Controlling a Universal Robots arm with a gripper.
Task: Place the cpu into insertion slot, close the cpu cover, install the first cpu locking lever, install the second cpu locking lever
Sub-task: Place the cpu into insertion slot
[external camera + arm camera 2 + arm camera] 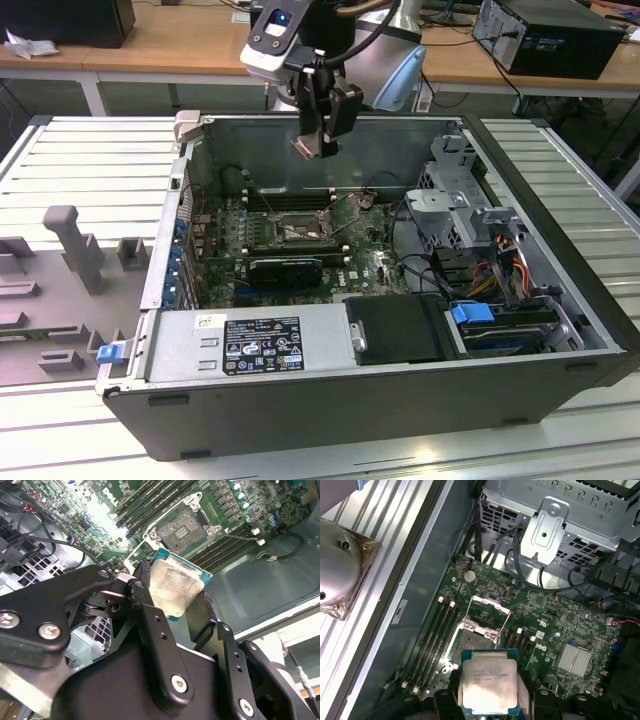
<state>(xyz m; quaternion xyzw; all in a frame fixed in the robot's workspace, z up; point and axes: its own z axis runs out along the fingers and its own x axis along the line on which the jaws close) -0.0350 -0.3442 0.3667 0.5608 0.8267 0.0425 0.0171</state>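
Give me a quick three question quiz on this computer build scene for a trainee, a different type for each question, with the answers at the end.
1. True or false: the cpu already sits in the insertion slot.
2. Multiple choice: what is the end effector holding? A) a long black card, B) the cpu, C) nothing.
3. Fill in the blank: in the exterior view, the end effector hangs over the open ______.

Key
1. False. The slot's dark centre is bare and the cpu is held clear of it.
2. B.
3. computer case.
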